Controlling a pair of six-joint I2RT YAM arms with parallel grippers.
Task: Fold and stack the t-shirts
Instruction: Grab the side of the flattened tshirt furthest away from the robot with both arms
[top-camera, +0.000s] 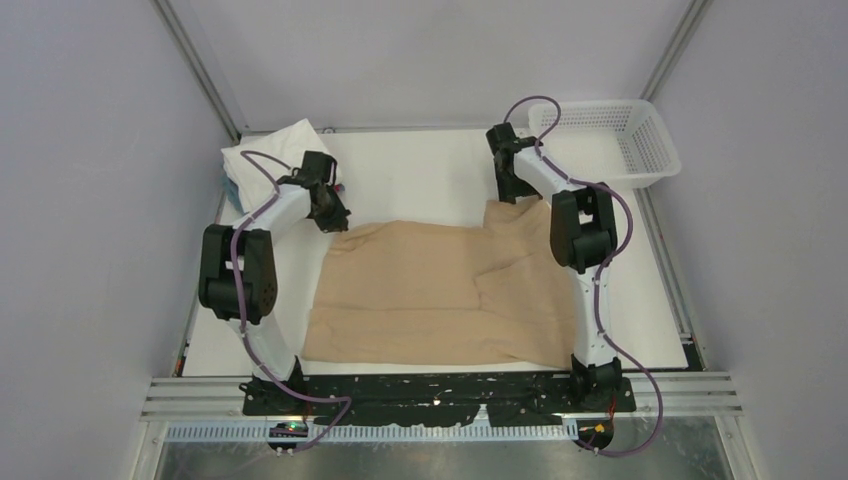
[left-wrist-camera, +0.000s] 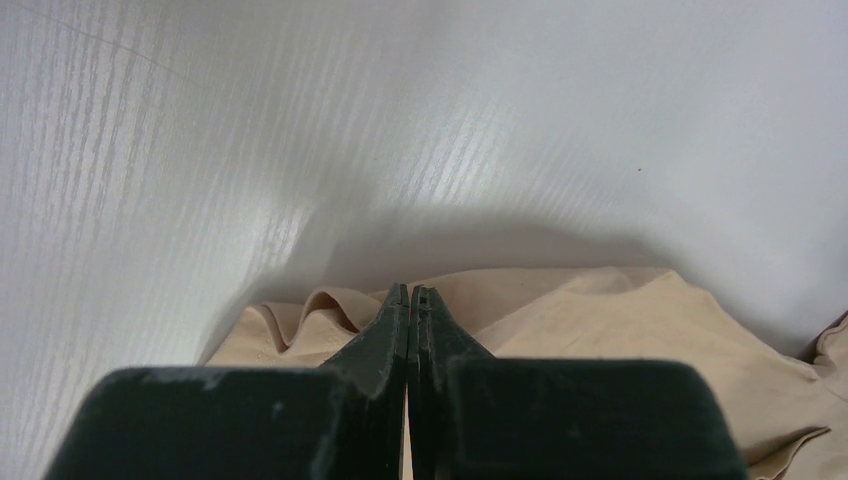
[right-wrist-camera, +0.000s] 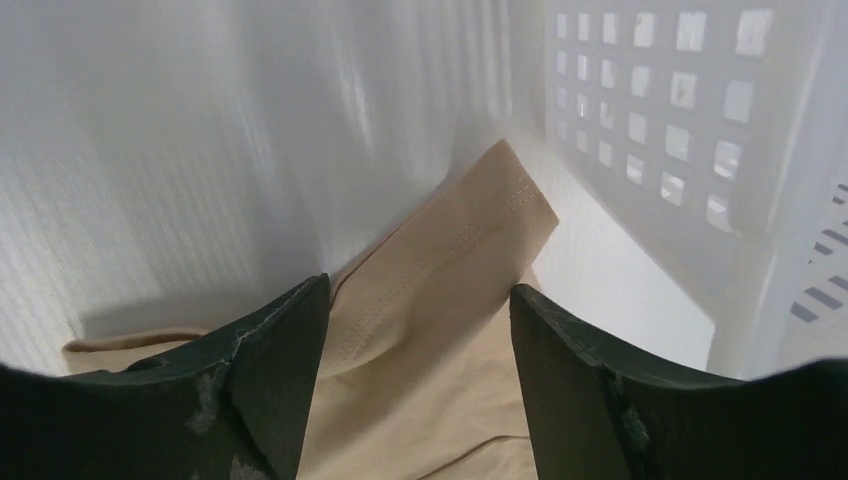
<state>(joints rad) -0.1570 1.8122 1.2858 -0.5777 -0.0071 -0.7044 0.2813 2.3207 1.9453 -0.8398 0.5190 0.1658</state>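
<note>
Tan stuff first: saw the tan t-shirt (top-camera: 430, 290) spread across the middle of the white table (top-camera: 420, 175) in the top view, a bit rumpled, with an extra layer lying over its right part. Found the left gripper (top-camera: 333, 212) at the shirt's upper-left corner, fingers pressed together with no gap. Spotted bunched tan cloth right under those tips in the left wrist view, but honestly couldn't tell pinched from merely touching. Caught the right gripper (top-camera: 508, 188) at the shirt's upper-right corner, jaws apart, straddling a stitched hem edge, not closed on it. Noticed the white mesh basket (top-camera: 655, 150) in the upper right of the frame, just beside that corner. Also saw a folded white t-shirt (top-camera: 272, 150) topping a small pile in the upper left, with a sliver of grey-blue at its left edge.
</note>
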